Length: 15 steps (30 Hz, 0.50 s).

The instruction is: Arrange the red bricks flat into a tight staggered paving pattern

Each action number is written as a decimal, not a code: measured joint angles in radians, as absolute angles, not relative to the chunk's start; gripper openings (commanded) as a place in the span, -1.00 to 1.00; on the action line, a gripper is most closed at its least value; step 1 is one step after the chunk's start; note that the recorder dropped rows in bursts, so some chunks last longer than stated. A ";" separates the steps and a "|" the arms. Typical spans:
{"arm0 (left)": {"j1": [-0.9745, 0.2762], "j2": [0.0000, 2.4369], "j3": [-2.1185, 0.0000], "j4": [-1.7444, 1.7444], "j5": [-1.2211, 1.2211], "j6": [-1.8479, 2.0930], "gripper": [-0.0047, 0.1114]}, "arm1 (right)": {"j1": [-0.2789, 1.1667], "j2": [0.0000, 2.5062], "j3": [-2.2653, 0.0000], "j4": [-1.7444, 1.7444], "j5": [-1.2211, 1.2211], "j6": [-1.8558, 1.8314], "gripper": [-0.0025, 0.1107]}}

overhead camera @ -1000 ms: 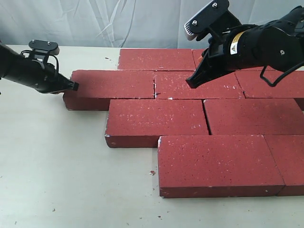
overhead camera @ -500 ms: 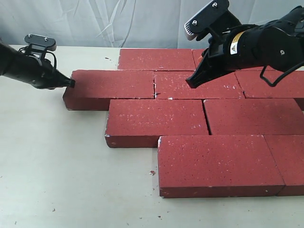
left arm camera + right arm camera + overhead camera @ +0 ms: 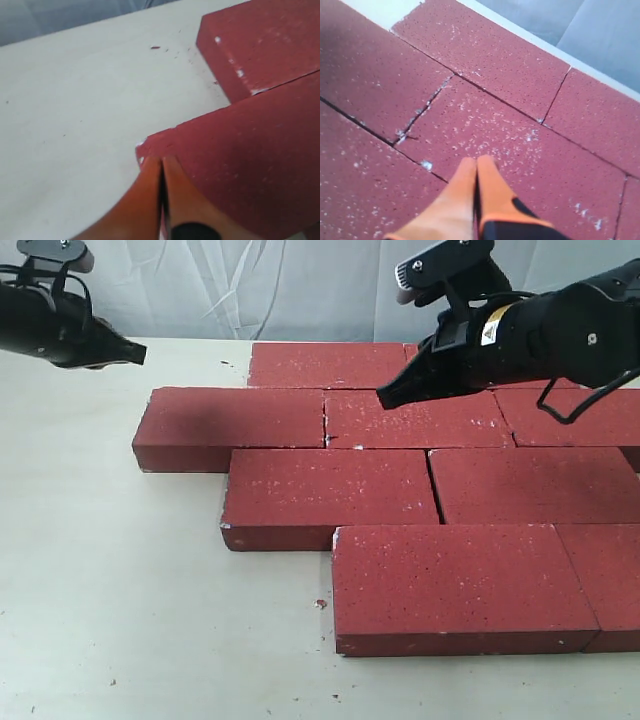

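Left gripper [image 3: 138,356]: hangs above the bench [image 3: 100,570] at far left, fingers [image 3: 150,186] together, empty.
Red bricks [image 3: 330,490]: dark-red, white-speckled slabs, flat in touching staggered rows, bench centre to right; rightmost ones cut off by the frame.
Right gripper [image 3: 385,398]: fingers [image 3: 462,186] together over the second row; part of the back row is hidden behind the arm.

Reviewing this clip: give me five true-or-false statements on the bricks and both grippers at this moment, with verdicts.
1. The left gripper and right gripper both have jaws shut on nothing. True.
2. One of the red bricks stands on edge. False: all visible ones lie flat.
3. The right gripper hangs over the bricks. True.
4. The left gripper clamps the leftmost brick. False: it is clear of it, holding nothing.
5. Brick ends line up row to row. False: each row is offset from the next.
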<state>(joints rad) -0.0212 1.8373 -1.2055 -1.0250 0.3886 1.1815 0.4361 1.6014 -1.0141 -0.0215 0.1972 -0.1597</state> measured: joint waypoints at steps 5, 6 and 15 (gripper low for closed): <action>-0.070 1.774 -1.211 -1.144 0.332 1.181 -0.92 | 0.462 1.601 -1.042 0.015 0.224 -0.229 -0.97; -0.079 1.764 -1.216 -1.144 0.318 1.181 -0.92 | 0.464 1.601 -1.058 0.000 0.241 -0.236 -0.97; -0.067 1.665 -1.220 -0.374 0.529 0.594 -0.92 | 0.342 1.601 -1.301 -0.054 0.722 -0.255 -0.97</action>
